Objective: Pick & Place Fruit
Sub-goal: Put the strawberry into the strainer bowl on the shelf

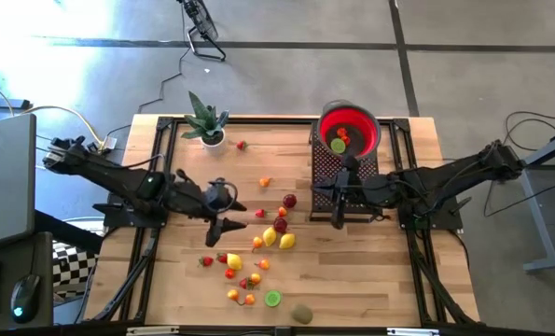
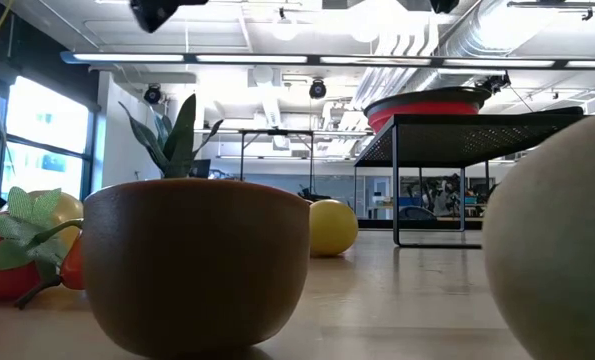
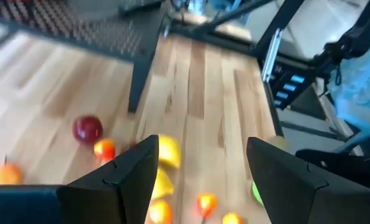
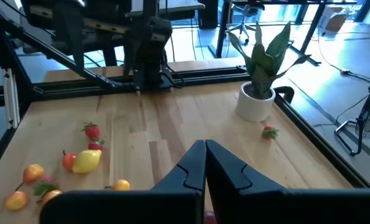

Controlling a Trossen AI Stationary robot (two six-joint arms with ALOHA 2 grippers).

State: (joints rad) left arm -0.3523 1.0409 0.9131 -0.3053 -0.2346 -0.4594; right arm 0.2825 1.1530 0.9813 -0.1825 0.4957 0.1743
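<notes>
— What are your fingers doing?
— My left gripper (image 1: pixel 228 227) spreads wide over smooth toy fruit (image 1: pixel 275 237) scattered on the planked wooden surface (image 1: pixel 370 271). My right gripper (image 1: pixel 338 220) is pinched closed, apparently empty, beside the black mesh stand (image 1: pixel 328 168).
— Any writing?
— None legible.

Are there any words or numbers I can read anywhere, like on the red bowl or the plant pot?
No readable text in any view.
Red bowl: no words or numbers show.
White plant pot: plain, no label.
Toy fruit: no stickers or marks to read.
Room behind the table in the low view: any signs there are too small to read.
</notes>
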